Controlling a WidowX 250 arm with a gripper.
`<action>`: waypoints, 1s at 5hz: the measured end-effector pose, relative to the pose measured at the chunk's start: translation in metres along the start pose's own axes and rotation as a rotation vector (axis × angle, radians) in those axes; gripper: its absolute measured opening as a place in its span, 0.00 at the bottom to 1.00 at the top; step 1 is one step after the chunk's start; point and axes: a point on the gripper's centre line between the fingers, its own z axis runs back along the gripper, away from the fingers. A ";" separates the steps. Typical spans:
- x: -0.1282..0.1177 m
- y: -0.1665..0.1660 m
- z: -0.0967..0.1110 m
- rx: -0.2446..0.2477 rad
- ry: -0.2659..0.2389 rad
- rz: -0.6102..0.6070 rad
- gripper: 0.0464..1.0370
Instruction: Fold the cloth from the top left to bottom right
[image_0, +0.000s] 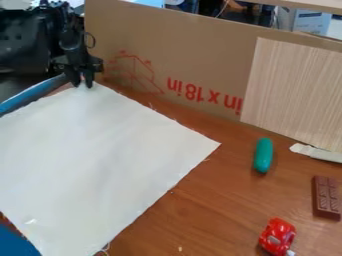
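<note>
Brown wood makes up the table (214, 200) under my work, with a cardboard wall (200, 45) standing along its far side. White cloth (93, 155) lies spread flat across the left of the table, one corner pointing right. A pale striped panel (294, 90) leans at the cardboard's right. My black gripper (82, 84) hangs at the cloth's far corner, my two fingers unclenched, slightly apart. Rightward sit a chocolate bar (326, 198), a red toy car (277, 236) and a green rounded stick (263, 155)
</note>
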 end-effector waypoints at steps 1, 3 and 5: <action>-0.006 -0.003 -0.001 -0.018 0.024 -0.008 0.13; -0.025 -0.009 0.012 -0.133 0.132 -0.013 0.01; -0.052 0.001 0.063 -0.334 0.055 -0.088 0.01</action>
